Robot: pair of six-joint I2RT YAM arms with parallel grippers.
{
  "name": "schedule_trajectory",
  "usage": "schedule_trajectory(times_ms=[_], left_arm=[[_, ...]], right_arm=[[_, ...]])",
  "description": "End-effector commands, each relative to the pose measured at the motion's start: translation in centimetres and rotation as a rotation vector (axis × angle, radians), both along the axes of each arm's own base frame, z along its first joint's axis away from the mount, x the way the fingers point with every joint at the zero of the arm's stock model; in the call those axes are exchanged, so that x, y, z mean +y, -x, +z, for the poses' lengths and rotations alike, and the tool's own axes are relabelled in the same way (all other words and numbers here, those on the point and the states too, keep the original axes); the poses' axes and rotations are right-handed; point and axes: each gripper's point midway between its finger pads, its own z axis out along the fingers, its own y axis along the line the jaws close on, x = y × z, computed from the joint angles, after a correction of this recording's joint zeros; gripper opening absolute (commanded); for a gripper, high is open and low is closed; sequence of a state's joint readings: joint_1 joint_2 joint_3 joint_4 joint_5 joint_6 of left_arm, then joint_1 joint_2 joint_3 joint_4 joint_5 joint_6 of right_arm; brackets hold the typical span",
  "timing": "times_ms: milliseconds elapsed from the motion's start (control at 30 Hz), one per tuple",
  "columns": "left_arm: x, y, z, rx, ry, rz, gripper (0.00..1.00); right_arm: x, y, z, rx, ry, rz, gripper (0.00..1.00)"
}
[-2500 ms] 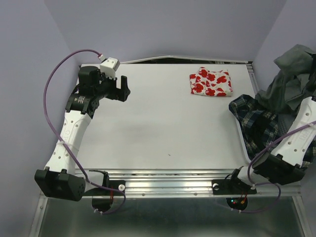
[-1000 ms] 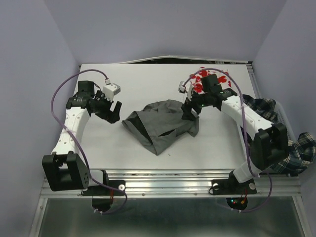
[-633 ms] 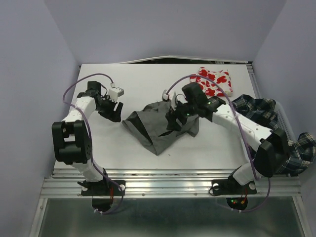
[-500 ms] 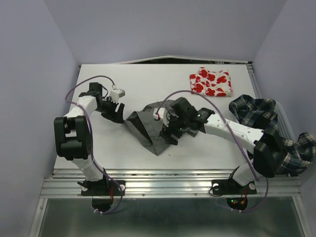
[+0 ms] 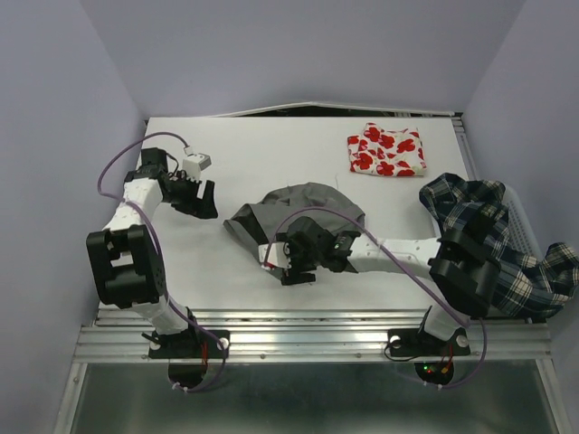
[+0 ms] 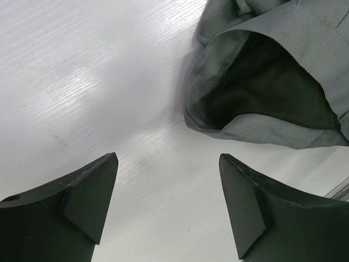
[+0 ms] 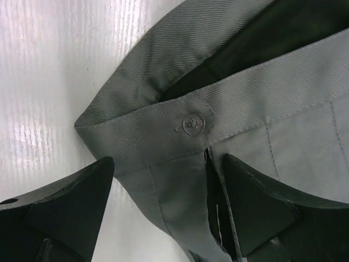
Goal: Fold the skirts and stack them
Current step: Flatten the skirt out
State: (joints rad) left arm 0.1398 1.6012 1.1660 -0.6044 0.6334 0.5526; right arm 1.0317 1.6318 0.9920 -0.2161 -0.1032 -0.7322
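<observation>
Skirts, three, on and beside a white table (image 5: 271, 154). Grey skirt (image 5: 312, 201): an unfolded, crumpled heap at the centre of the overhead view. Its rim gapes toward the left of the frame, and the left wrist view shows the dark inside. Red-print skirt (image 5: 387, 151): folded into a flat packet at the upper right of the table, well apart from the grey skirt. Plaid skirt (image 5: 475, 212): a loose heap at the right edge of the frame, spilling past the table's right side, with a link of the right arm in front of it. Left gripper (image 5: 208, 201): left of centre, near the grey skirt's left edge but apart from it. Its jaws are spread wide over bare table and hold nothing. Right gripper (image 5: 297, 268): below centre, at the lower edge of the grey skirt. Its jaws are spread wide above the waistband (image 7: 163, 103), with nothing clamped. The button (image 7: 193, 124) lies between the two fingers in the right wrist view. Whether the fingertips touch the cloth cannot be told.
</observation>
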Motion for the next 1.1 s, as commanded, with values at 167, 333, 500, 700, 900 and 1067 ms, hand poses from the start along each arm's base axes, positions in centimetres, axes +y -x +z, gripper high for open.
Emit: schedule_trajectory(times_ms=[167,333,500,700,900,1067], left_arm=[[2.4,-0.9,3.3,-0.074,-0.017,0.054,0.87],[2.4,-1.2,3.0,-0.072,-0.008,0.061,0.86],[2.5,-0.9,3.3,-0.112,-0.036,0.027,0.81],[3.1,-0.1,3.3,-0.222,-0.14,-0.097,0.75],[2.3,1.4,4.3,-0.39,-0.214,-0.266,0.75],[-0.7,2.1,4.5,-0.555,-0.253,-0.461,0.76]], right_arm=[[1.0,2.1,-3.3,-0.018,0.045,0.21,0.85],[1.0,2.0,-3.1,-0.027,0.06,0.232,0.42],[2.1,1.4,2.1,-0.035,-0.018,0.166,0.02],[3.1,-1.3,13.4,-0.129,-0.227,0.075,0.01],[-0.5,-7.0,19.9,-0.184,-0.326,-0.079,0.01],[-3.6,-10.4,21.0,-0.24,-0.32,-0.132,0.01]])
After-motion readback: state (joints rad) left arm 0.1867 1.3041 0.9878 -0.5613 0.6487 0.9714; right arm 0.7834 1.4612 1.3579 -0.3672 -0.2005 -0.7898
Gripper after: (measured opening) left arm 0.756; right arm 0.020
